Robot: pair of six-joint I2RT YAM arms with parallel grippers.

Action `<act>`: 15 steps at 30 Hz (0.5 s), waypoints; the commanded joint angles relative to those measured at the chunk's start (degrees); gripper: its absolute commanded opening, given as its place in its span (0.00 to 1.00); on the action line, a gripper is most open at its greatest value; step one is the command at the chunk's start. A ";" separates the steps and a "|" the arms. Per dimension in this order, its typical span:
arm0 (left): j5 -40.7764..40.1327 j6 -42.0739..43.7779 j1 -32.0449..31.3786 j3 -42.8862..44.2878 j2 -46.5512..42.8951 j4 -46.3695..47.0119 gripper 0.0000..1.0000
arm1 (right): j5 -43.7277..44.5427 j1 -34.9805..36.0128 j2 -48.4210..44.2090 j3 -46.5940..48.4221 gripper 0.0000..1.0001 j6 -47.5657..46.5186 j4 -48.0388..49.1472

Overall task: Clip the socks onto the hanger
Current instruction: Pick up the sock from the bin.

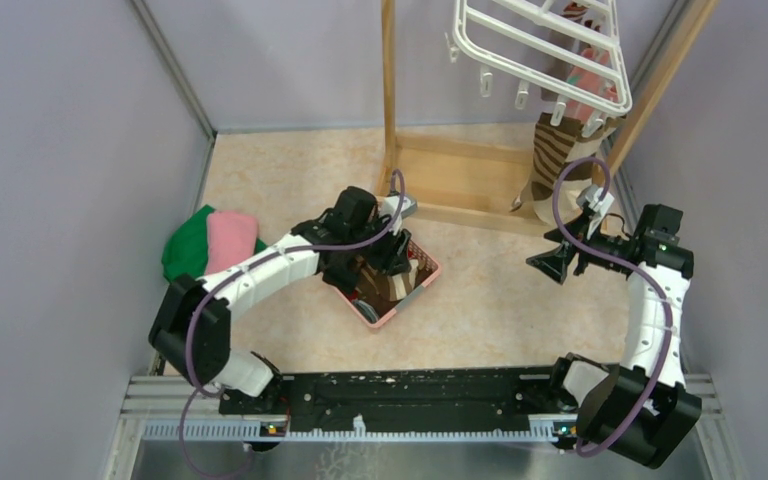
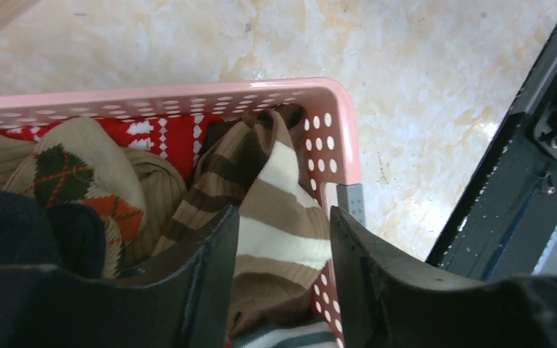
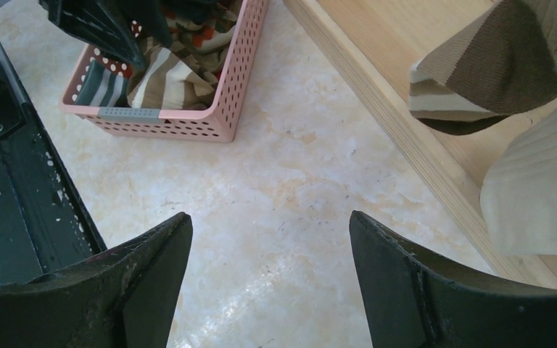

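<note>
Socks (image 2: 80,174) are lying heaped in the pink basket (image 2: 188,98), and one striped sock (image 1: 552,150) is hanging from the white hanger (image 1: 545,55).
I am holding my left pincer (image 2: 284,217) apart, one finger on each side of a brown-and-cream sock (image 2: 268,167) in the basket; my right pincer (image 3: 268,225) is hovering wide apart and empty over the surface (image 3: 290,188), near the hung sock.

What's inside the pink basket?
The pink basket holds a brown-and-cream striped sock, an argyle sock and red patterned fabric. The left gripper and these hide anything underneath.
</note>
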 commanded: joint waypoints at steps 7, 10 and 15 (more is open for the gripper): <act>0.97 2.18 -0.17 5.17 7.57 -2.95 0.47 | -1.22 0.42 -1.59 1.19 0.79 -1.27 0.04; 1.04 2.01 -0.17 5.00 6.13 -2.93 0.25 | -1.35 0.42 -1.55 1.18 0.79 -1.27 0.08; -1.90 1.65 -0.13 4.48 1.49 -2.68 0.00 | -1.38 0.42 -1.57 1.27 0.79 -1.27 -0.06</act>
